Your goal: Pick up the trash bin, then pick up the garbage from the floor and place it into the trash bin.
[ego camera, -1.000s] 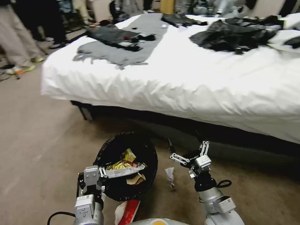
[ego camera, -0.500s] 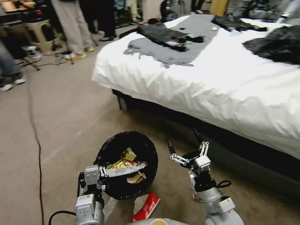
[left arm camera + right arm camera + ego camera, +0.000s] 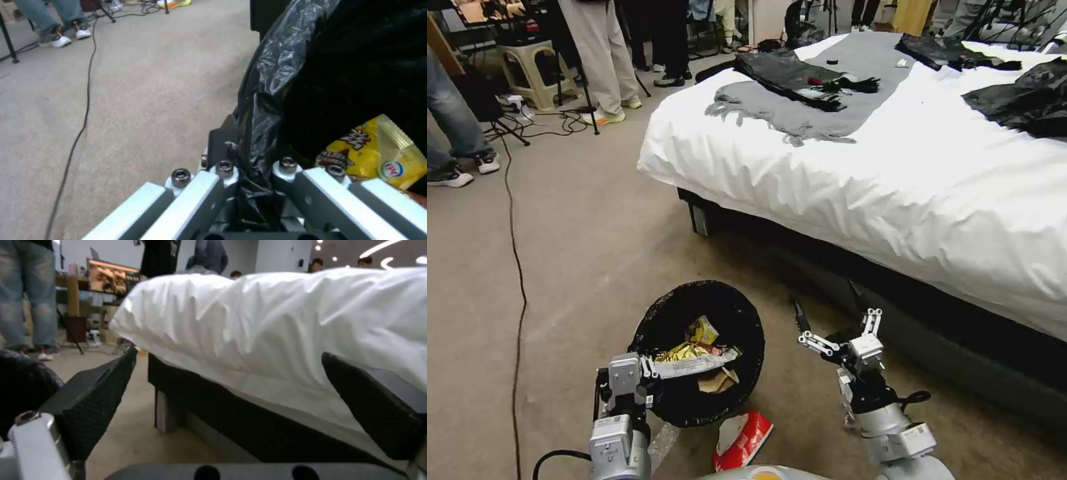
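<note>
Here, the left gripper is clamping the trash bin's near rim, garbage lying inside. A red-and-white wrapper is lying on the floor just right of it. The right gripper is hovering spread apart beside the bed.

Trash bin left of bed

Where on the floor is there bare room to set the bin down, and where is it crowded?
Bare carpet lies between the black cable and the bed, ahead of the trash bin held by the left gripper. It is crowded near the robot: a red-white wrapper lies there, and the open right gripper hovers beside the bed.
</note>
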